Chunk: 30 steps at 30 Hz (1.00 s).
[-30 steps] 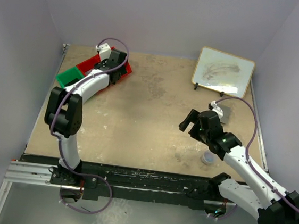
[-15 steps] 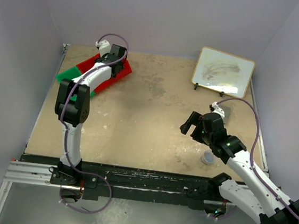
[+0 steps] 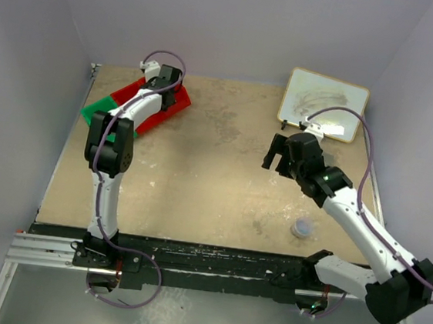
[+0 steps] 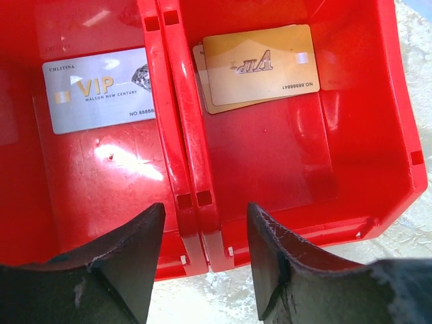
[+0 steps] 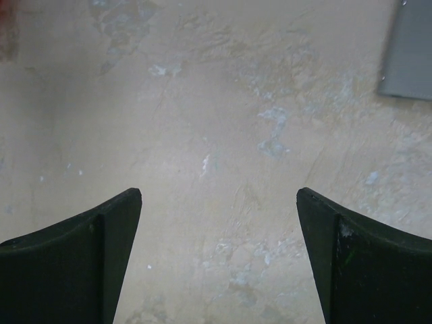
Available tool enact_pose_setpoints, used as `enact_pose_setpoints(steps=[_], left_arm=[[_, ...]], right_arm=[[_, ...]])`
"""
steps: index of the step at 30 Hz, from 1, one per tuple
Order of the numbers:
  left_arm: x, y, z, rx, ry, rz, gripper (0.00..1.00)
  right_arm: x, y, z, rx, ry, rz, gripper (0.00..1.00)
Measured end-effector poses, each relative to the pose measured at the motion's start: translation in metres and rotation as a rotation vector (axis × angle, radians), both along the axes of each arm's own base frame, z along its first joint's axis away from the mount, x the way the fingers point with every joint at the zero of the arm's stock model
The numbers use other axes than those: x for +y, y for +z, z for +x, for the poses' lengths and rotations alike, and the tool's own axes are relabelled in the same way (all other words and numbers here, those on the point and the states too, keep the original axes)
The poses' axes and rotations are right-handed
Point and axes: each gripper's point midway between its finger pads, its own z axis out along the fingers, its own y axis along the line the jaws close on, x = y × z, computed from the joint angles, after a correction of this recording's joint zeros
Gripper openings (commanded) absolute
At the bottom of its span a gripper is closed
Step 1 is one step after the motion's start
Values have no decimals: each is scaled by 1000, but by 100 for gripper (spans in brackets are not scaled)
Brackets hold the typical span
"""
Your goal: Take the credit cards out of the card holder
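In the left wrist view, gold credit cards (image 4: 260, 64) lie stacked in the right red bin (image 4: 378, 135). A silver VIP card (image 4: 101, 91) lies in the left red bin (image 4: 101, 175). My left gripper (image 4: 202, 223) is open and empty above the wall between the two bins; it also shows in the top view (image 3: 169, 95). The card holder (image 5: 408, 54) is a dull grey flat case on the table at the top right of the right wrist view, shut as far as I can tell. My right gripper (image 5: 219, 196) is open and empty over bare table, left of the case; it also shows in the top view (image 3: 276, 159).
A green bin (image 3: 98, 109) adjoins the red bins (image 3: 181, 104) at the back left. A framed whiteboard (image 3: 323, 103) stands at the back right. A small round silvery puck (image 3: 301, 228) lies near the front right. Walls close in the table's back and sides.
My right arm has swung its gripper away from the front, toward the whiteboard. My left arm's elbow has shifted while its gripper stays over the red bins.
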Motion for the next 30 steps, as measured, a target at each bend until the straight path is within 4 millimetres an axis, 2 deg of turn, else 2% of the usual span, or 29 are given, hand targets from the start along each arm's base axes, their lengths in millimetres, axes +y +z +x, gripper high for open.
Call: enact_pose_setpoints(steps=[5, 8, 12, 15, 20, 26, 30], left_arm=[[-3, -1, 1, 8, -25, -13, 37], [-4, -5, 0, 13, -37, -19, 28], [-6, -10, -2, 23, -53, -27, 25], [-8, -11, -2, 25, -68, -31, 20], [-12, -11, -6, 22, -93, -50, 17], [-20, -12, -23, 25, -140, -98, 15], [-29, -11, -39, 36, -171, -114, 13]], right_arm=[[-20, -10, 30, 27, -62, -97, 100], [-43, -19, 42, 45, -121, -123, 100], [-76, -19, 56, 37, -203, -140, 100], [-98, -18, 63, 28, -255, -147, 100], [-132, -21, 72, 34, -326, -112, 100], [-181, -43, 76, 89, -437, -55, 100], [-204, -59, 76, 131, -496, -46, 100]])
